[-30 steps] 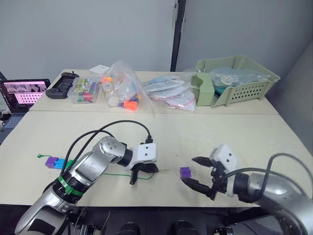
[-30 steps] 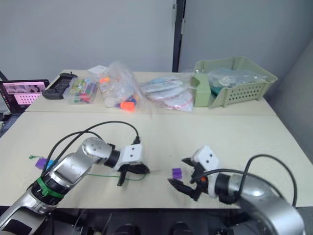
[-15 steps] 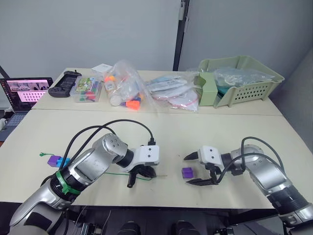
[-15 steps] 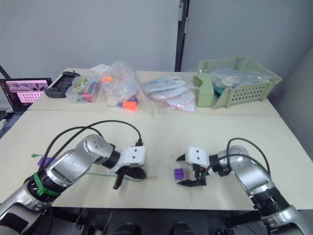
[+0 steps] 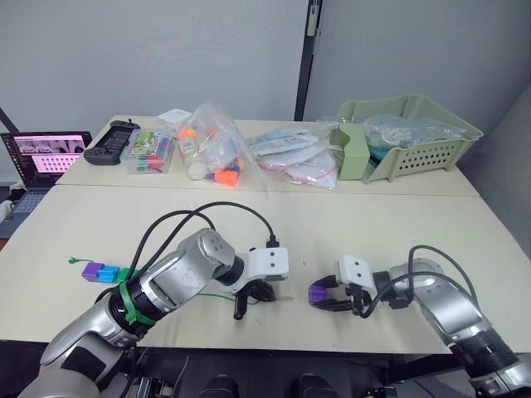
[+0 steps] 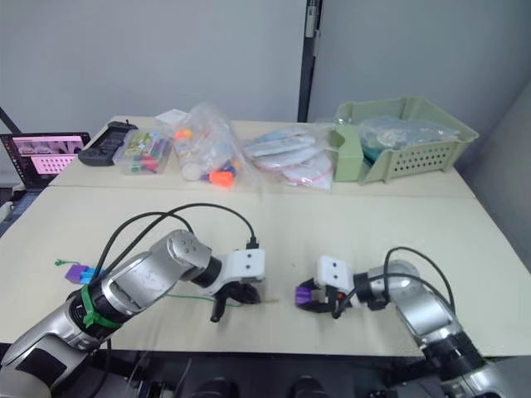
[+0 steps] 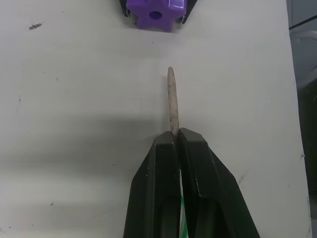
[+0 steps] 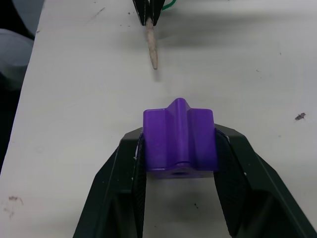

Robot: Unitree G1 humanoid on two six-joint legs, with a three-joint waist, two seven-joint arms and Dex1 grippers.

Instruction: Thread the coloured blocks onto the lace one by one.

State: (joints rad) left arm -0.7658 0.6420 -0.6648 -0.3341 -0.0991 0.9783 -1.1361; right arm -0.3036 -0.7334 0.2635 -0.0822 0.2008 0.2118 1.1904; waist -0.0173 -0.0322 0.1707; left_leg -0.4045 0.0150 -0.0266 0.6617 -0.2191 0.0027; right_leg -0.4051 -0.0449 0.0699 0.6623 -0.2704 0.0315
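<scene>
Since half a second ago, the right end effector has closed its two black fingers onto the small purple plastic block, which earlier lay on the surface between its spread fingers. It now pinches the block from both sides, low over the pale surface near the front edge.

The left end effector has its fingers pressed together on the thin green cord lace, gripping it just behind the stiff pale needle-like tip. The tip sticks out past the fingers and points towards the purple block, with a gap between them. The block's hole faces the tip in the left wrist view.

At the robot's far left, a short row of threaded blocks, purple, blue and green, lies on the surface with the cord's knotted end beside it.
</scene>
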